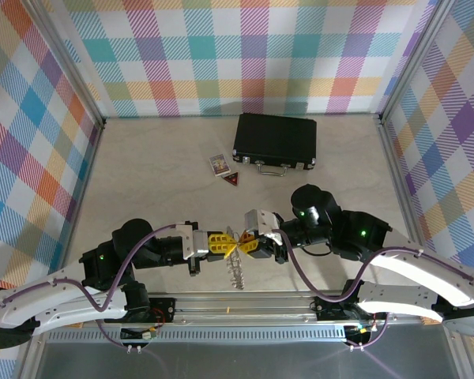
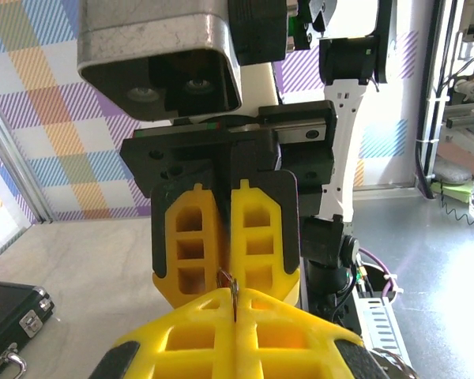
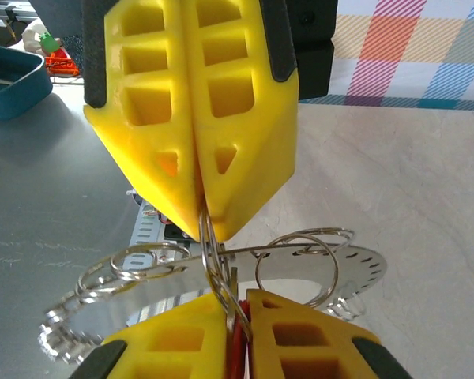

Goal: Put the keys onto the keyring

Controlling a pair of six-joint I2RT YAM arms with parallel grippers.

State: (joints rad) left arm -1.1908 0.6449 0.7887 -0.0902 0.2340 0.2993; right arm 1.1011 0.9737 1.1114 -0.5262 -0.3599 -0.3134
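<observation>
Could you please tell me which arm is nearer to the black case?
Right. The right arm sits close in front of the black case, near its handle; the left arm lies well off to the near left of it.

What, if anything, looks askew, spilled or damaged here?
Nothing is damaged or spilled. The keyring hangs tilted between the grippers, one loop pinched by the left gripper, while the right gripper holds the red key. That fits the task and is no fault.
</observation>
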